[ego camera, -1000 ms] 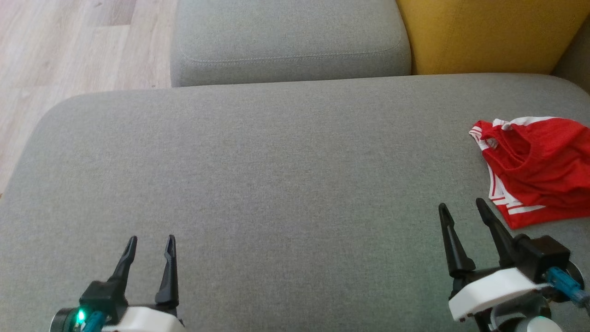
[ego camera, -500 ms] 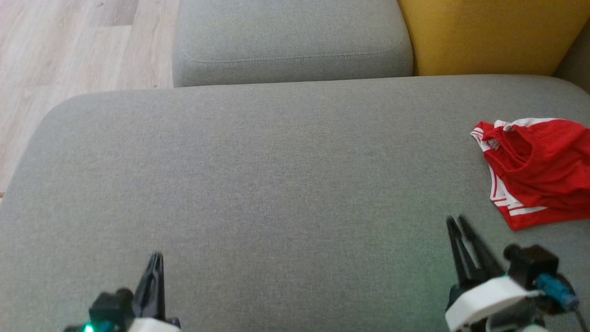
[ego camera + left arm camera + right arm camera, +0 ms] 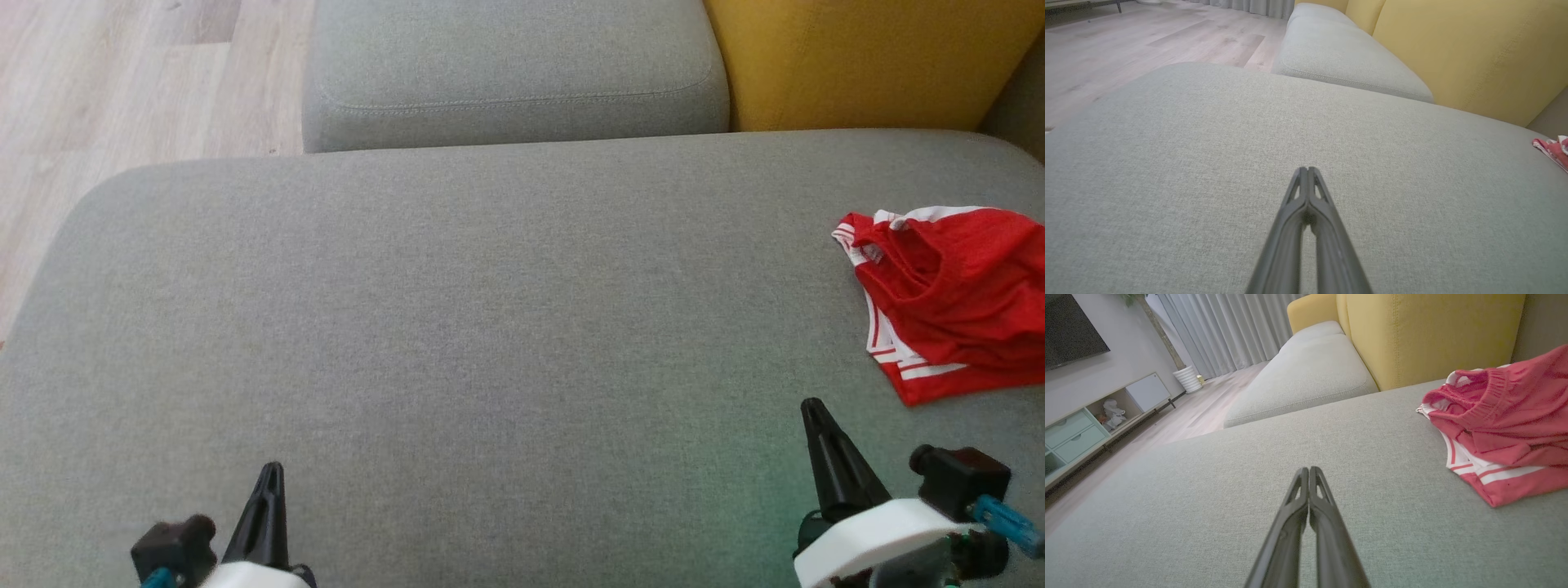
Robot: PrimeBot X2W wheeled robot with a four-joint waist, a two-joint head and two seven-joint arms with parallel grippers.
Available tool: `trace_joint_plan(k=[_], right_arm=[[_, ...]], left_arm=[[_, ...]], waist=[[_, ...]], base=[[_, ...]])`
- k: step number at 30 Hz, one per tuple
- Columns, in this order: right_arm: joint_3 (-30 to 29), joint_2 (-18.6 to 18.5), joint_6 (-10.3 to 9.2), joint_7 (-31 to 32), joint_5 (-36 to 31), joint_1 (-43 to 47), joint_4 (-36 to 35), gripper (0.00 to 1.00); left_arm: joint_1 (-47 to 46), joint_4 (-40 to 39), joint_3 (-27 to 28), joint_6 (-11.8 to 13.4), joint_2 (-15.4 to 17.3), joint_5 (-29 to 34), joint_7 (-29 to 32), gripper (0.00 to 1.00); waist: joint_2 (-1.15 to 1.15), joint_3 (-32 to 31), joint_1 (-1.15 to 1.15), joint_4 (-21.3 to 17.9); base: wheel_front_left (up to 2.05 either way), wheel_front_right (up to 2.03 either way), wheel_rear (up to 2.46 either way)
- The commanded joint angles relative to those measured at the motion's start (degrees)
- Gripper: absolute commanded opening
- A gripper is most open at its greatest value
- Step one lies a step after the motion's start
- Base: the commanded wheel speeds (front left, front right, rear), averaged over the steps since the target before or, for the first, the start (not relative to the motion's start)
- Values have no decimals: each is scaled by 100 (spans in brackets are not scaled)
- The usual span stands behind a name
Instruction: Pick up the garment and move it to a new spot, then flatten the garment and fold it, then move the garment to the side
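Here left fingers (image 3: 265,510) and right fingers (image 3: 834,469) press together, empty, above grey cushion (image 3: 490,327); red garment (image 3: 955,302) lies near yellow backrest (image 3: 857,65)

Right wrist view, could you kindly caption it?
Shut right gripper over a grey fabric sofa cushion, crumpled red white-striped garment lying untouched.

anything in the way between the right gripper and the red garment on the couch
Nothing visible. Just bare grey cushion lies between the shut right gripper and the red garment, which sits crumpled ahead of it and off to its right.
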Motion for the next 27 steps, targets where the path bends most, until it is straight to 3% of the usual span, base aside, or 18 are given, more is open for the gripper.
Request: trace_joint_plan(k=[1,27], right_arm=[[-25,-69,6,-38,171,-301,-146,0],[-134,-141,14,-51,1997,-599,191,0]], left_arm=[[-295,-158,122,-35,20,-142,7,0],[-641,12,423,-319,-59,-1881,370,0]], waist=[[0,2,0,-1],[0,50,0,-39]], base=[[0,0,0],[0,0,0]])
